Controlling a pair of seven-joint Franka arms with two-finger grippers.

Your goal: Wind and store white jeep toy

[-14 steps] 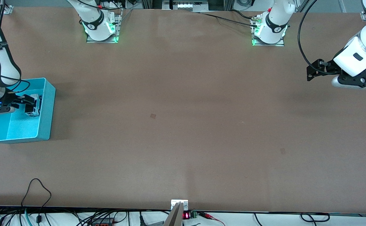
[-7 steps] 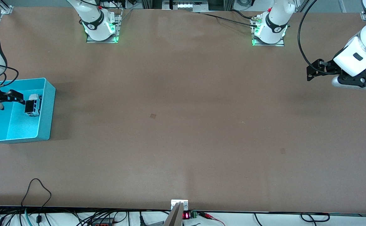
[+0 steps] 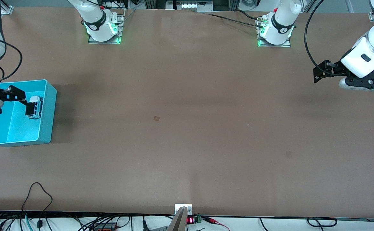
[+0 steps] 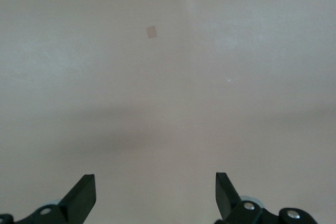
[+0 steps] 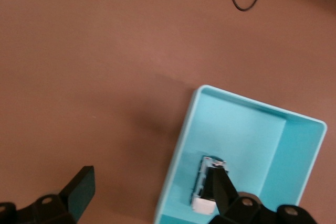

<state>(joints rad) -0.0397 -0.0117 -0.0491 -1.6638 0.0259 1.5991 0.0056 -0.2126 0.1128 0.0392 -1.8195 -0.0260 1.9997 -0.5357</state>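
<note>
The white jeep toy lies in the turquoise bin at the right arm's end of the table, beside the bin's wall toward the table's middle. It also shows in the right wrist view, partly hidden by one finger. My right gripper is open and empty, up in the air over the bin's rim, apart from the toy; in its own view the jaws stand wide. My left gripper is open and empty over bare table at the left arm's end, and waits.
A small square mark lies on the brown table near its middle and shows in the left wrist view. A black cable loops onto the table's front edge, nearer to the front camera than the bin.
My right gripper has let go of the jeep, risen and drawn back toward the right arm's end of the table. The jeep stays in the bin. The left arm has not moved.
</note>
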